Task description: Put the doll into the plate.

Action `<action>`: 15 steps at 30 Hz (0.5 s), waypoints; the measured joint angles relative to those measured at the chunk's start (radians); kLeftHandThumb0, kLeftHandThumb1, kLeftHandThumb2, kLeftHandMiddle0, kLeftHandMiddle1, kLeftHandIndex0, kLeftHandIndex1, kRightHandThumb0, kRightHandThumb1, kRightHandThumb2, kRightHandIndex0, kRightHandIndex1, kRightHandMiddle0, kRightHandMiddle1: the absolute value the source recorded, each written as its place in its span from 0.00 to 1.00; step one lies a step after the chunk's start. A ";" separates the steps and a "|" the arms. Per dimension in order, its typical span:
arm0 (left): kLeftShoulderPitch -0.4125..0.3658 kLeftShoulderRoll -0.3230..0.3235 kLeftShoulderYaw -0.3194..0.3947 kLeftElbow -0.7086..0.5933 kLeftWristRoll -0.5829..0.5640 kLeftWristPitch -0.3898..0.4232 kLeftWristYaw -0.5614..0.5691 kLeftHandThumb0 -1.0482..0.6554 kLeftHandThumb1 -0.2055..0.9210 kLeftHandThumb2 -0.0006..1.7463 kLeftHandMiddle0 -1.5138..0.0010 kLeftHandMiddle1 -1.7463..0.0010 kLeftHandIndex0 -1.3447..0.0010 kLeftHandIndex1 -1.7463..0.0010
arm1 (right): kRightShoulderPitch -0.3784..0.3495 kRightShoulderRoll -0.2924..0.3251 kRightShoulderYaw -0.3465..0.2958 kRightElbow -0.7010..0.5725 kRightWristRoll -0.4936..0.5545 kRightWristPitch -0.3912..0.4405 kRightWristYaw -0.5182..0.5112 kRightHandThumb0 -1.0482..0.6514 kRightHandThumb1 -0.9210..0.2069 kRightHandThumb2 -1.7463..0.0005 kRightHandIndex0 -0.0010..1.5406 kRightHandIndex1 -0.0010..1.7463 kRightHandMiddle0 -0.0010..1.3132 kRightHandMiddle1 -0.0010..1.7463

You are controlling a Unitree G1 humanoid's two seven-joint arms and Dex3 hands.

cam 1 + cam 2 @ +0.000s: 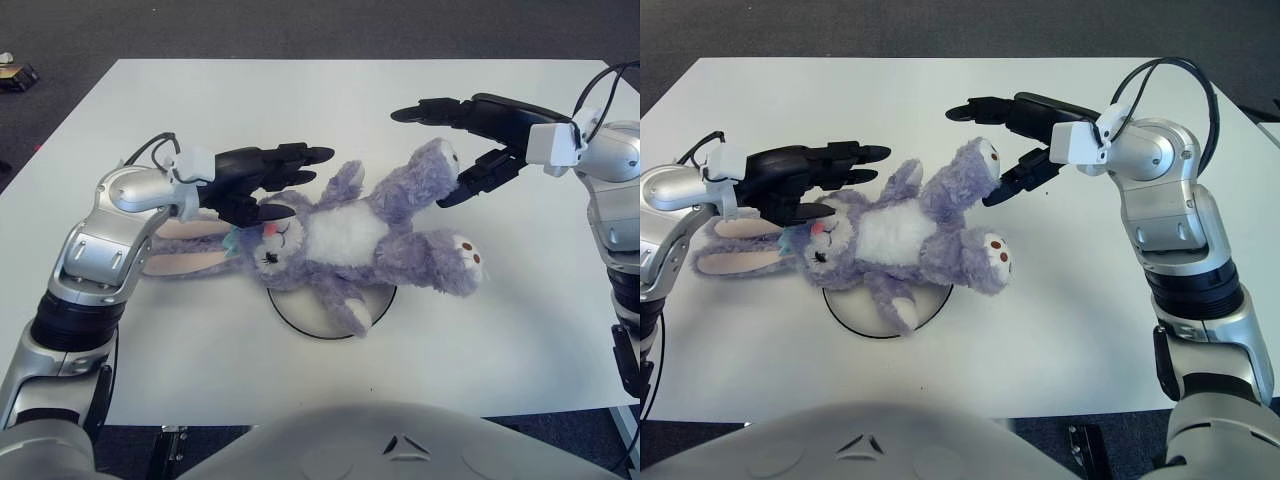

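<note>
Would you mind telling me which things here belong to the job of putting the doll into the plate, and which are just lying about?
Belonging to the job:
- doll, lying across the plate
- plate
- left hand, open by the doll's head
- right hand, open by its leg

Just lying about:
- small object on the floor
- table, only the surface

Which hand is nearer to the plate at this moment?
Left. The left hand hovers open over the doll's head, just up-left of the plate. The right hand is open by the doll's raised foot, farther up and right.
</note>
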 measured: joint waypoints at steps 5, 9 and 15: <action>-0.027 0.000 0.027 0.040 -0.008 -0.032 -0.004 0.10 1.00 0.25 0.96 1.00 0.95 0.99 | -0.035 -0.011 -0.006 0.021 0.010 0.026 0.013 0.15 0.05 1.00 0.19 0.01 0.23 0.04; -0.039 -0.010 0.059 0.056 -0.007 -0.064 0.028 0.09 1.00 0.32 0.93 0.99 0.95 0.99 | -0.069 -0.021 -0.010 0.032 0.024 0.069 0.030 0.15 0.05 1.00 0.19 0.01 0.24 0.04; -0.068 -0.018 0.082 0.106 0.042 -0.146 0.098 0.07 1.00 0.41 0.90 0.98 0.94 0.99 | -0.100 -0.039 -0.015 0.043 0.019 0.081 0.023 0.14 0.05 1.00 0.22 0.01 0.25 0.03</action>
